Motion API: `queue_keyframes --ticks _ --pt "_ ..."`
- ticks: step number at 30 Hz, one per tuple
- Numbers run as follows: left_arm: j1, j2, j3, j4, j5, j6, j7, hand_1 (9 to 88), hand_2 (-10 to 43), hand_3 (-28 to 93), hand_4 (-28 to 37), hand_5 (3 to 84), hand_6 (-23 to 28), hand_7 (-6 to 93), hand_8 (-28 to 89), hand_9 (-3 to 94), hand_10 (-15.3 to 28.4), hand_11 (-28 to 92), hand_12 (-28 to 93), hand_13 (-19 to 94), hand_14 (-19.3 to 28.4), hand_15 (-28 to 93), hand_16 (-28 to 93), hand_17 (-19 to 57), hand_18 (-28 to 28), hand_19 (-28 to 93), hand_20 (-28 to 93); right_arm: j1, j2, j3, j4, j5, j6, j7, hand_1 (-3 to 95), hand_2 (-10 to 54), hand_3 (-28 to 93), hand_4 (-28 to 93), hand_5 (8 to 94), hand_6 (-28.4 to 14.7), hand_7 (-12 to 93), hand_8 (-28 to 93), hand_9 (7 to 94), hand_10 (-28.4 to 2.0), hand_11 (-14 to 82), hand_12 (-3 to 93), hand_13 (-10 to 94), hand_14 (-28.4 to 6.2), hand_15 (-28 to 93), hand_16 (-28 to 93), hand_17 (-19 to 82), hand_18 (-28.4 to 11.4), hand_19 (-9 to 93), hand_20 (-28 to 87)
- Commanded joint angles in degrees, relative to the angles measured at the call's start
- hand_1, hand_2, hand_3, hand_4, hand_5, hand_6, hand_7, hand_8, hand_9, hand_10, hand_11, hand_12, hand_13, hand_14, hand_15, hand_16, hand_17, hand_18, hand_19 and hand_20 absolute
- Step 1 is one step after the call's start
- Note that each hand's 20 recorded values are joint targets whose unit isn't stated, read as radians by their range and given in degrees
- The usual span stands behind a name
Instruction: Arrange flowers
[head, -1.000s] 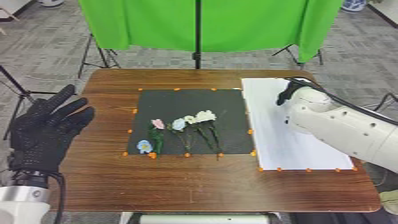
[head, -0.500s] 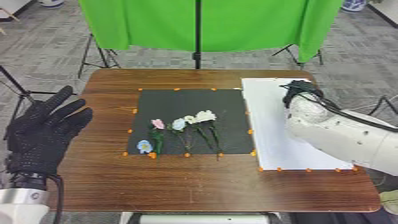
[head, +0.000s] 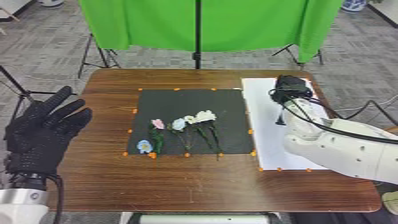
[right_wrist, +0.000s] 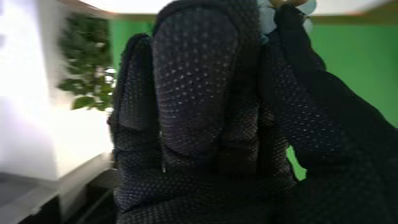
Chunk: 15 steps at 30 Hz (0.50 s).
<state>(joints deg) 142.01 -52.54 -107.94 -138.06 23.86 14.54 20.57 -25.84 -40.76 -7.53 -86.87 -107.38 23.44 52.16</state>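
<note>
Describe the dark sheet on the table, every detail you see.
The dark sheet is plain, near-black and matte, roughly rectangular, like paper or thin board. It lies flat on the brown table, with small orange markers along its edges. Its right side runs beside the white sheet. Flowers lie on its nearer part: a pink one, pale ones with green stems, and a blue bloom near its left corner.

Green curtain (head: 142, 25) behind table (head: 178, 185); gray carpet (head: 53, 40).

right hand (head: 291, 86) turned above white sheet (head: 266, 135), forearm (head: 342, 150) swung nearer
</note>
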Motion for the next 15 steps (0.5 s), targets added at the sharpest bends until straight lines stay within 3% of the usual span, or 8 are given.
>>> queue_keyframes --ticks 1,15 --pt "-0.2 -0.62 0.34 0.10 0.11 0.29 -1.24 22.0 8.5 77 -26.2 37.3 10.7 15.4 -10 34.5 22.1 31 12 26 28.4 61 -13 -6.0 26.7 66 15 -0.6 -3.9 0.7 -5.3 -3.4 1.1 -2.3 54.6 -9.5 70 -28 83.5 4.2 25 2 93.7 -4.3 12.3 28.4 89 -1.5 50 22 40 -14.9 85 6" --pt "-0.8 -0.71 0.31 0.36 0.18 0.23 -2.22 22.1 8.5 77 -26.2 37.3 10.7 15.4 -10 34.6 22.1 31 12 26 28.4 61 -13 -5.9 26.7 66 15 -4.6 -7.5 -0.3 -8.8 -4.5 1.7 -1.6 54.4 -9.5 71 -28 83.6 4.0 24 3 93.7 -4.5 13.1 28.1 88 -2.0 51 22 38 -15.2 86 7"
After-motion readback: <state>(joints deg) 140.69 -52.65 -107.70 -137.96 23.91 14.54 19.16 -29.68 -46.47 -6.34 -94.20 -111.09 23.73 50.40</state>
